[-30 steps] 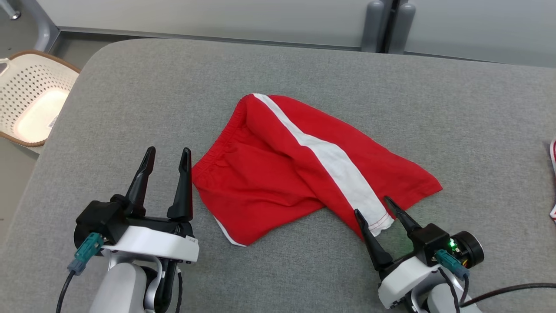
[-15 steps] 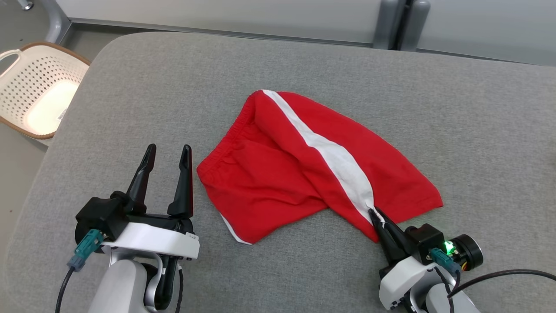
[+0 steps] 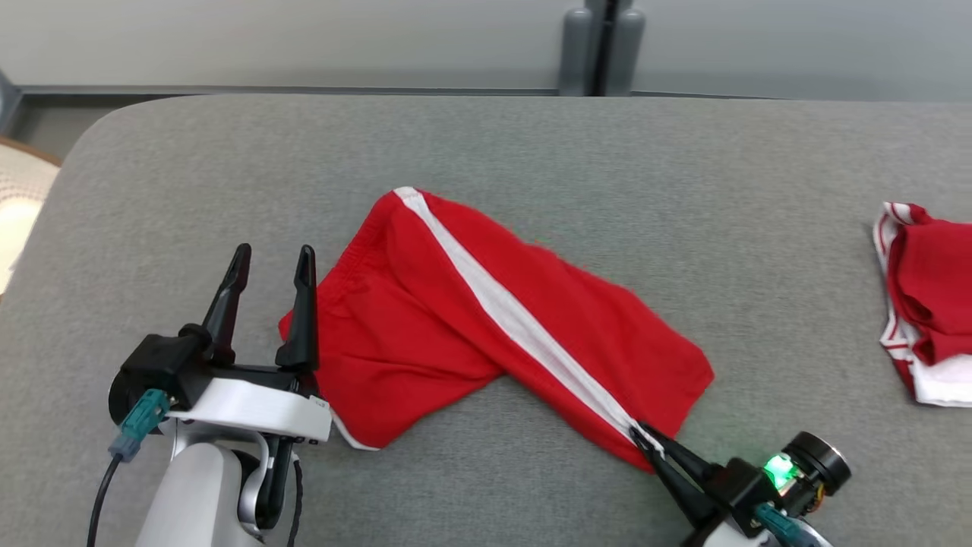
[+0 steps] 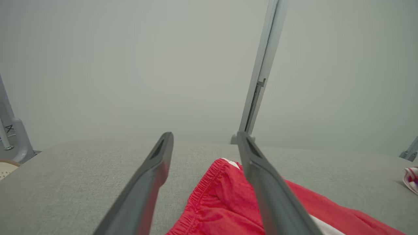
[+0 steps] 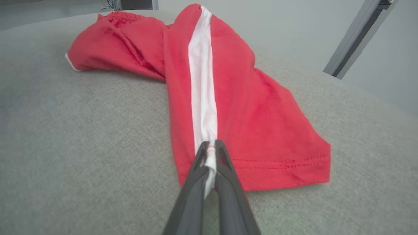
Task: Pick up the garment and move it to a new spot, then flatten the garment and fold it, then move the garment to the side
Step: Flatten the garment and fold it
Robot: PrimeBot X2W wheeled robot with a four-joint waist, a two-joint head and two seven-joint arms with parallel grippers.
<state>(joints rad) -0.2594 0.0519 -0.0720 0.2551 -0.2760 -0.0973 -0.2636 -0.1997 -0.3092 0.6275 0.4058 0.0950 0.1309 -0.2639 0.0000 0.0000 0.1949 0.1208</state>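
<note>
Garment (image 3: 456, 327) pinched at white-stripe hem by right end effector (image 3: 639, 430) (left end effector (image 3: 274, 253) spread, empty).

Item: garment (image 3: 410, 334). One pair of red shorts with a white side stripe, white-edged hems and an elastic waistband. I see it lying rumpled, partly folded over itself, mid-surface on the grey padded table (image 3: 531, 137), stripe running diagonally. The stripe end of one leg hem is pinched in my right gripper (image 3: 644, 433).
</note>
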